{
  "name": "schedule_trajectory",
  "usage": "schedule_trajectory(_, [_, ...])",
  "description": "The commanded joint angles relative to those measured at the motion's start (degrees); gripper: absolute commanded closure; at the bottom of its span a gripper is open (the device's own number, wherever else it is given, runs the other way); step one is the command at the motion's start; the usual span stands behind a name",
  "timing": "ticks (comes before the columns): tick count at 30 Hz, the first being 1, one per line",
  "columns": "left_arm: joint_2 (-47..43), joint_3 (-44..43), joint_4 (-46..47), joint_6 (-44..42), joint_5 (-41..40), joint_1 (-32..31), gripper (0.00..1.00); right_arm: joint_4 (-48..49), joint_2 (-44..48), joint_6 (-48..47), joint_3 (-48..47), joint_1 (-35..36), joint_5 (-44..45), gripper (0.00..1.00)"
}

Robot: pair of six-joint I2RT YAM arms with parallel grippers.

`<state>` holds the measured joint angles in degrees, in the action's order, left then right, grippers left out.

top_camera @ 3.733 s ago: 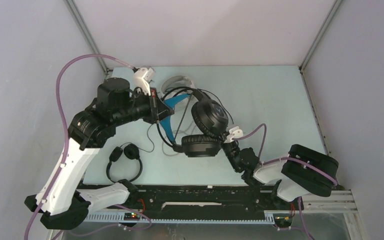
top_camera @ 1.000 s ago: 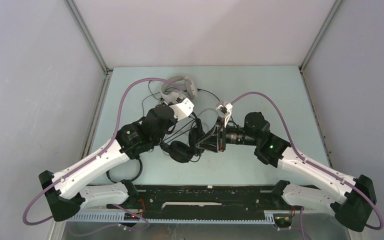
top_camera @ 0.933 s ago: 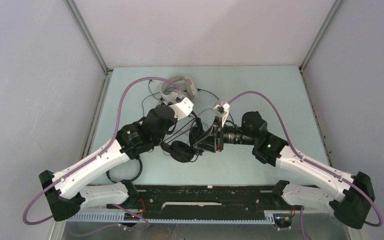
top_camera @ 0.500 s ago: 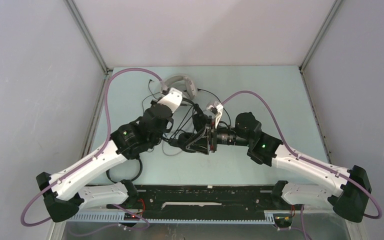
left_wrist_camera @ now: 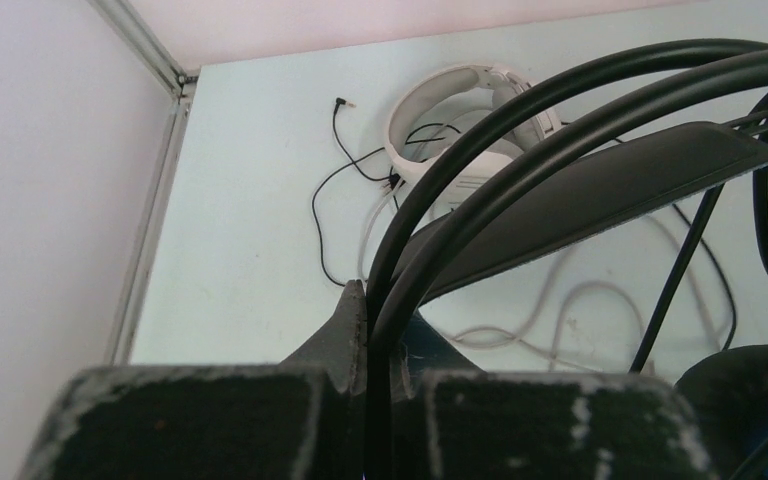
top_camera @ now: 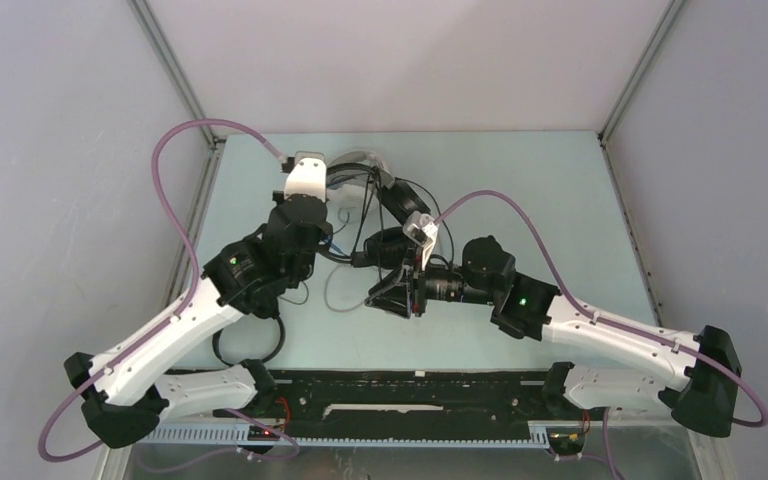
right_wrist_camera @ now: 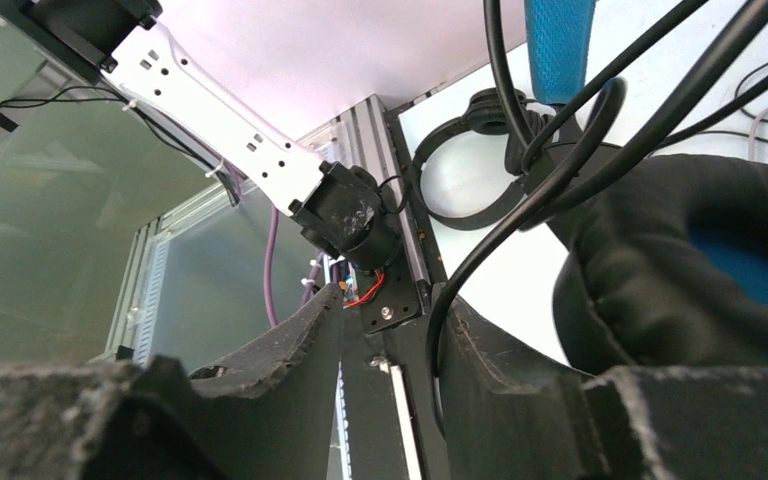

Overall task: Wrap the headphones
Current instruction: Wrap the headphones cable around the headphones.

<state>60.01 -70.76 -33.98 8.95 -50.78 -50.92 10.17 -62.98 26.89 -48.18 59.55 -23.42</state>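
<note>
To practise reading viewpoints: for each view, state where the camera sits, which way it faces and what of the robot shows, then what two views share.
Top external: above, behind the bases, looking down on the table; both arms show.
Left wrist: on the left arm, facing the far-left corner and white headphones; left tool shut on black headphones.
Right wrist: on the right arm, facing the near edge and small headphones; right tool, left arm's base.
Shared: top and left wrist show white headphones.
</note>
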Motion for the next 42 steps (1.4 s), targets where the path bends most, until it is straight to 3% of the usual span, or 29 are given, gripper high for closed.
schedule_trajectory(1, [-3.01, -4.5, 3.7, 12.54, 0.9, 3.23, 1.0, 3.7, 0.86, -1.96, -2.79, 3.09, 3.6, 0.75])
schedule_trajectory(5, [-4.55, -3.49, 4.99, 19.11, 4.45, 6.54, 1.0, 5.67, 0.05, -2.42, -2.79, 5.62, 7.13, 0.93])
schedule_trajectory(8, [-5.71, -2.24, 6.92, 22.41, 7.98, 8.43, 1.0, 7.19, -1.53, -2.49, -2.79, 6.94, 8.32, 1.0])
schedule_trajectory(17, [-6.17, 0.22, 8.12, 28.61, 18.18, 13.44, 1.0, 8.14, -5.54, -5.43, -2.77, 10.6, 13.02, 1.0])
schedule_trajectory(29, [-6.53, -0.53, 7.55, 31.48, 25.76, 18.56, 1.0, 0.72, -8.34, -11.48, -2.63, 16.38, 31.69, 1.0])
schedule_trajectory(42, [-8.92, -2.97, 6.86, 35.26, 34.75, 21.15, 1.0, 8.89, -4.17, -13.45, 8.54, 17.2, 44.22, 1.0])
